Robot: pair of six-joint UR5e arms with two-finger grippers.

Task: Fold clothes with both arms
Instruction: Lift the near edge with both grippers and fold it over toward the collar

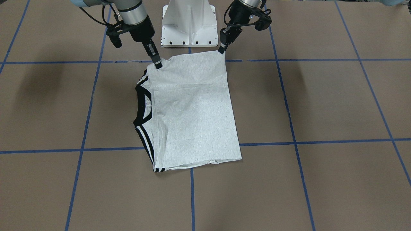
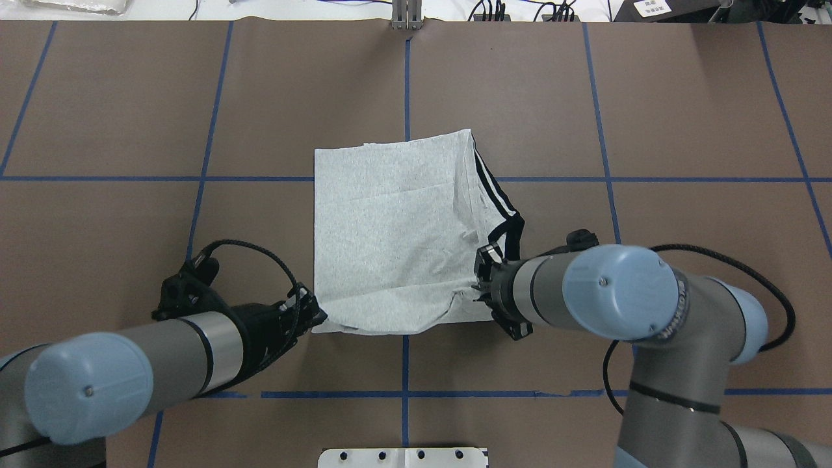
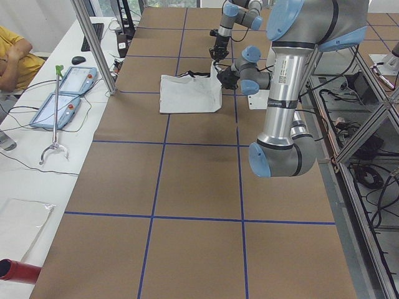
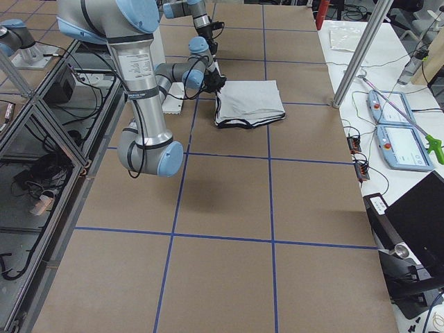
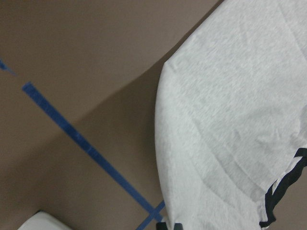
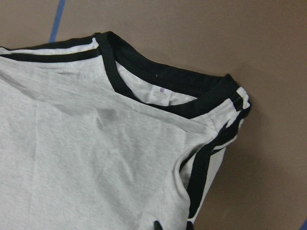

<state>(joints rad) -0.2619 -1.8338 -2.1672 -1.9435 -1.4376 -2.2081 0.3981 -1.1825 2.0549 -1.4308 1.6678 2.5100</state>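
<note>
Overhead exterior: grey T-shirt (image 2: pixel 383 234) near corners are being pinched by left gripper (image 2: pixel 317 317) and right gripper (image 2: pixel 480 286); the shallow left pinch is probably being endangered by uneven pulling.

Brown table (image 1: pixel 321 102) taped with a blue grid (image 1: pixel 192 192); a white pedestal (image 1: pixel 189 29) sits at one long edge. On the white bench beside it: two pendants (image 3: pixel 78 80), a grabber (image 3: pixel 57 109), a person's yellow sleeve (image 3: pixel 12 47).

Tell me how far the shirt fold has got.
Done: the T-shirt lies folded to a rectangle, collar at one side. In hand: the left gripper and right gripper each pinch a corner on the robot's side. Left, likely: carry that edge to the far edge and release.
</note>
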